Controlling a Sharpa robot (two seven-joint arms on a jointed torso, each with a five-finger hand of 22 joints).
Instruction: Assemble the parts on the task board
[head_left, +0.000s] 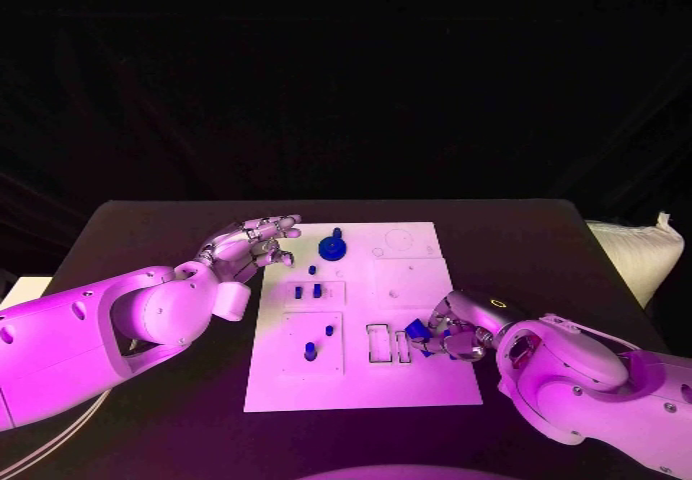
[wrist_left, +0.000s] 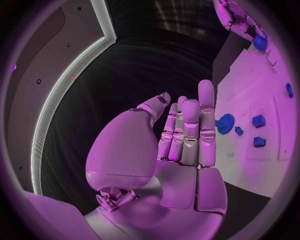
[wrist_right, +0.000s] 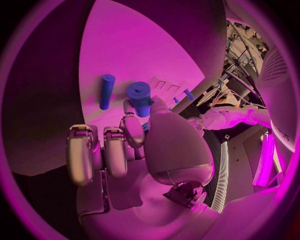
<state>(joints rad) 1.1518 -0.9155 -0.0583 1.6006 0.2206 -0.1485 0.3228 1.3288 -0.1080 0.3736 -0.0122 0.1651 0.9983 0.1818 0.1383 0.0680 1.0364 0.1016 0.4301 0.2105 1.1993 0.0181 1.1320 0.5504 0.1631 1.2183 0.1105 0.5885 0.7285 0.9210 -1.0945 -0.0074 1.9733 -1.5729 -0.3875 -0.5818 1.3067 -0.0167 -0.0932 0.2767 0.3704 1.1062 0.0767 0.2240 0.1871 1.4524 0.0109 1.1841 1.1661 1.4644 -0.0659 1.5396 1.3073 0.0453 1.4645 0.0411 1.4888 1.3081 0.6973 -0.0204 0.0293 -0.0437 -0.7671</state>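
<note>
Just beside the open left hand (head_left: 257, 243), whose fingers are straight and hold nothing, lies the flat white plastic task board (head_left: 361, 380) on the black table (head_left: 159, 230). Near its fingertips stands a round blue gear part (head_left: 333, 247), and a tiny blue peg (head_left: 312, 269) sits close by. Two short blue block parts (head_left: 307, 292) stand in a small square frame on the board, below the hand. Two more small blue pieces (head_left: 317, 340) sit in the next square. The right hand (head_left: 454, 337) moves above the board near its other edge, fingers curled around a blue cylinder part (wrist_right: 140, 98). Another long blue peg (wrist_right: 107, 91) lies on the board just beside that hand.
</note>
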